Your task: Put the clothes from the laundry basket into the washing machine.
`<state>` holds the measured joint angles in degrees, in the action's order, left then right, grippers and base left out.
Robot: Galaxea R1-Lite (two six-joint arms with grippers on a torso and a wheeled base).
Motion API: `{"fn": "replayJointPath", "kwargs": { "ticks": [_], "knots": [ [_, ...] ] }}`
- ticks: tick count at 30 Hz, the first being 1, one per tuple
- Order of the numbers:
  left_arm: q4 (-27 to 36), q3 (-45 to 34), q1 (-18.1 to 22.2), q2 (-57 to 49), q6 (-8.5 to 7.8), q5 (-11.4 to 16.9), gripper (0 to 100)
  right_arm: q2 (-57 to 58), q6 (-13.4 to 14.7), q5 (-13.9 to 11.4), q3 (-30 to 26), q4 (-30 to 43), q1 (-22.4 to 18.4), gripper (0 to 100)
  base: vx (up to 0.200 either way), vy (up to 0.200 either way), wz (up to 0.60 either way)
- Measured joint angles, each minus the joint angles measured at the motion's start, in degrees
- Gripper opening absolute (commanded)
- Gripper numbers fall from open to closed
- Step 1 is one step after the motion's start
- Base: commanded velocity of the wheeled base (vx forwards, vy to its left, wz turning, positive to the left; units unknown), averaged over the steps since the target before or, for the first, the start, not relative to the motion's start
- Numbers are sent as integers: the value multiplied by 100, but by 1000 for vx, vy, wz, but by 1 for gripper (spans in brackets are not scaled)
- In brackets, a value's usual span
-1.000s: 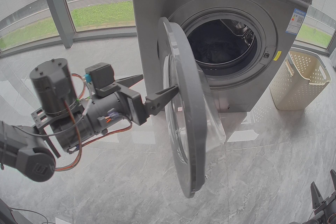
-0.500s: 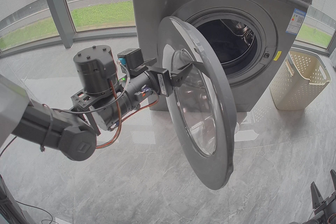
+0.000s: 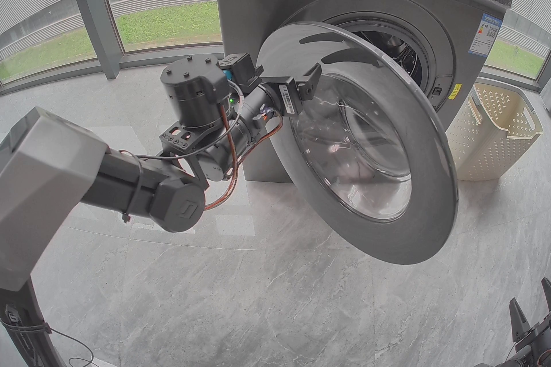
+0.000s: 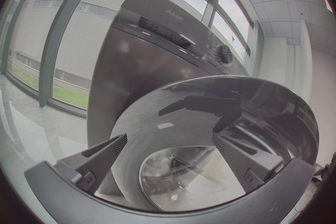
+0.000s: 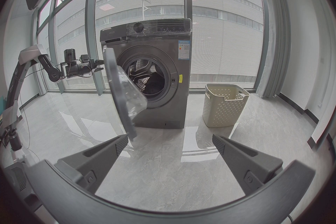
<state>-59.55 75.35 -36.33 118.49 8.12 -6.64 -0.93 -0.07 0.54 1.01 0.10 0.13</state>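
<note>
Grey glossy door point(image 3: 367, 156) of the washing machine point(image 3: 258, 1): rigid, hinged at 9 o'clock, probably slick. Push the rim, not the glass. Left tool point(image 4: 168, 138), fingers spread, bears on the rim at 10 o'clock. Dark clothes point(image 5: 152, 84) lie in the drum, and the basket point(image 3: 493, 133) stands at the machine's 3 o'clock. Right tool point(image 5: 169, 139) is open and holds nothing. A second ago the door stood edge-on; now it is about half shut, and the left arm has followed it.
</note>
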Motion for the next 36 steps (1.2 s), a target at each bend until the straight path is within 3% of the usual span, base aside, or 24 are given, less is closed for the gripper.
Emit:
{"fn": "replayJointPath", "kwargs": {
  "ticks": [8,17,21,28,36],
  "knots": [
    [24,1079,56,647,236,-837,100,0,2,0,0,-5,2,100,0,0,0],
    [-9,1134,240,962,384,-945,100,0,7,0,0,-7,5,100,0,0,0],
    [-30,485,234,750,446,-903,100,0,7,0,0,-10,5,100,0,0,0],
    [-55,-1371,80,-210,461,-646,100,0,7,0,0,-10,0,100,0,0,0],
    [106,-3556,-223,-1974,332,-466,100,0,7,0,0,-10,0,100,0,0,0]
  ]
}}
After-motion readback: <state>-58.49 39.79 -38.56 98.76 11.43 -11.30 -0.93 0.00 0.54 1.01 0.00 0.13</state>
